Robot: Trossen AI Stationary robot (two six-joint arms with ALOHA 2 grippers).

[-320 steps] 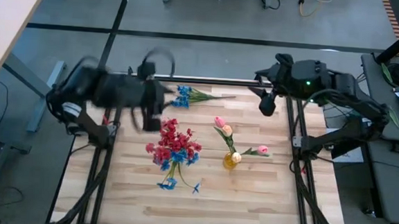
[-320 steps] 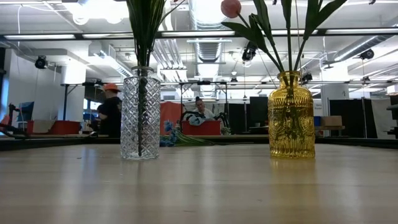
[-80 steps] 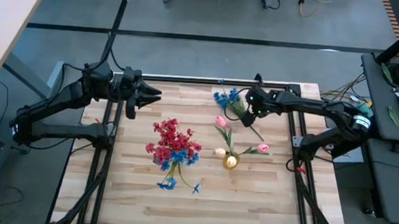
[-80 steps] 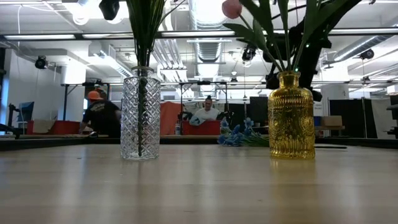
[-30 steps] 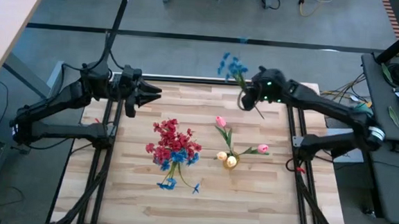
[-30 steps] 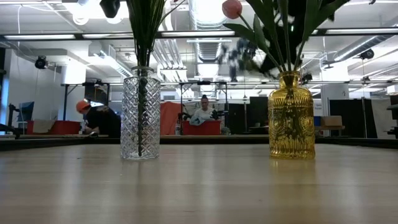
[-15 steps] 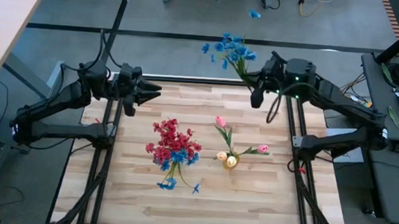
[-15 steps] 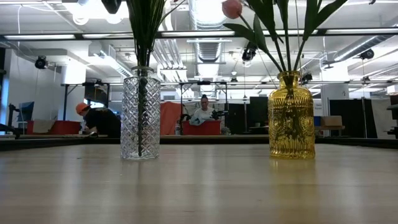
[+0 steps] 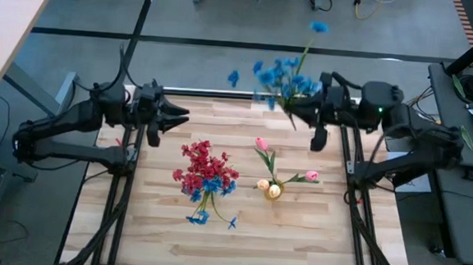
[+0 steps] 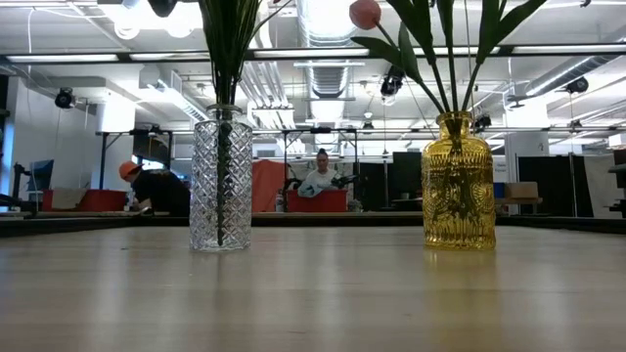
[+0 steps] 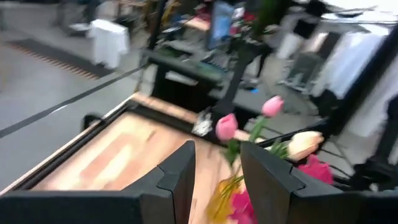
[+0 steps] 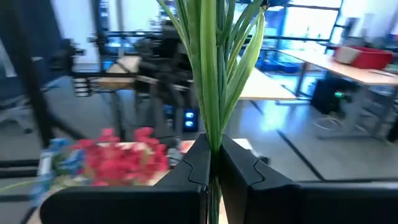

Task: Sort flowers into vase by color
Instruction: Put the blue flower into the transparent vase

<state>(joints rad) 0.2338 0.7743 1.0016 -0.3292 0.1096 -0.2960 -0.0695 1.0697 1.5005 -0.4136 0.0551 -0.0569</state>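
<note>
High view, upper right: the right gripper (image 9: 297,113) pinches the green stems of a blue flower spray (image 9: 283,76), its scattered blue blossoms fanned above the table's (image 9: 164,235) far edge. Left gripper (image 9: 176,115), upper left, hangs parted, empty.

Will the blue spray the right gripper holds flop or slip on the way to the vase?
The blue spray probably sways: its blossoms sit far from the right gripper, which pinches several thin stems low down. It looks light. The smooth stems might slide or twist.
</note>
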